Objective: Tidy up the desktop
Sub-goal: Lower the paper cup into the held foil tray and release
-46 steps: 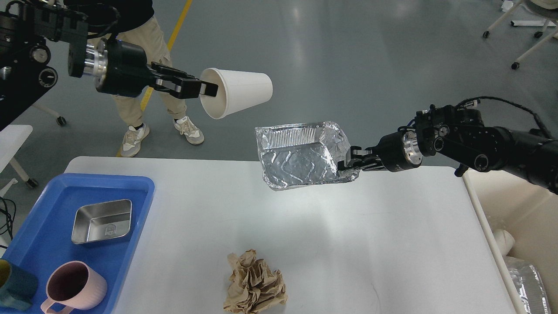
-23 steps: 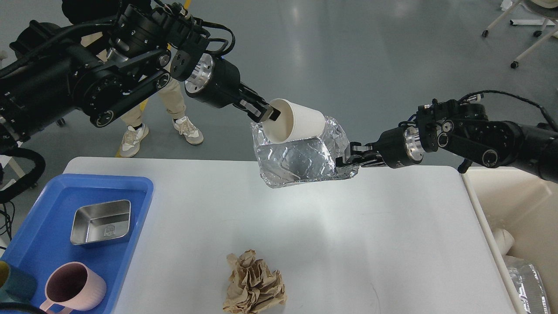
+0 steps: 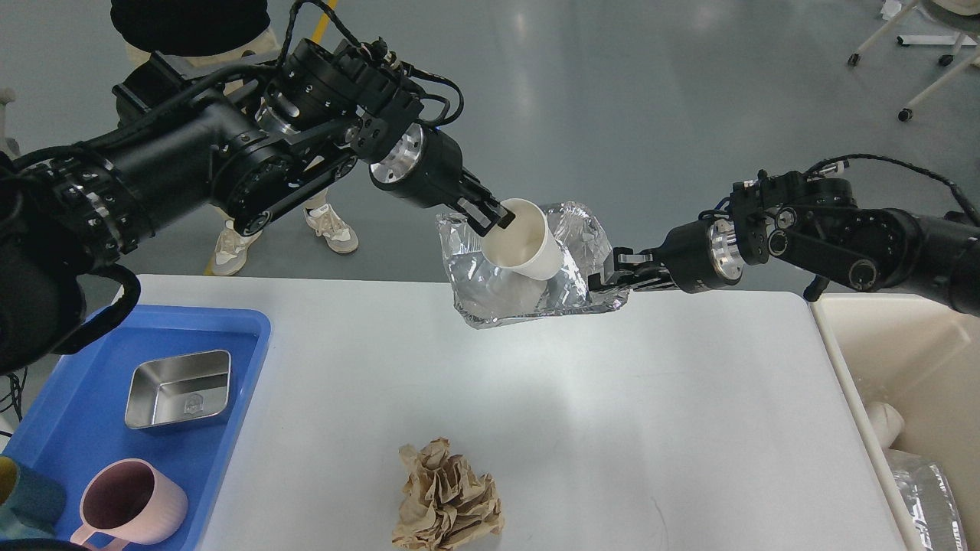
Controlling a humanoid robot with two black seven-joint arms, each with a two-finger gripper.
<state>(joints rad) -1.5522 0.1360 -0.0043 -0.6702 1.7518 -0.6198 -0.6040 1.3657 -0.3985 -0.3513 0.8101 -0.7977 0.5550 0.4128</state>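
Above far edge of the desktop [image 3: 536, 398], both arms meet mid-air. L gripper [image 3: 498, 218] clamped on rim of a white paper cup [image 3: 528, 249]: one finger inside the mouth, other outside. Cup tilted, mouth up and toward camera, base down inside a crumpled foil tray [image 3: 528, 283]. Can't tell if cup base touches tray floor. R gripper [image 3: 609, 277] comes in from the right, pinched shut on tray's right rim; tray held tipped, open side facing camera, off the table surface.

Desktop: large white top w/ rounded corners, fills lower and middle part of view, lies directly under both grippers. On it, near front edge, centre: a crumpled ball of brown paper [image 3: 448, 501], well apart from both grippers.

Left side: blue tray [image 3: 245, 337] overlapping the desktop's left edge. In it: a small steel dish [image 3: 180, 389], upright, empty-looking; a pink mug [image 3: 130, 501] at near corner; a teal item [image 3: 31, 497] cut off by frame edge, can't ID.

Right side: cream bin [image 3: 919, 360] beside the table edge, w/ foil scrap [image 3: 926, 490] and a white cylinder-shaped thing [image 3: 884, 421] inside.

Background: person [image 3: 230, 46] standing behind L arm, beige trousers, pale sneakers, grey floor.
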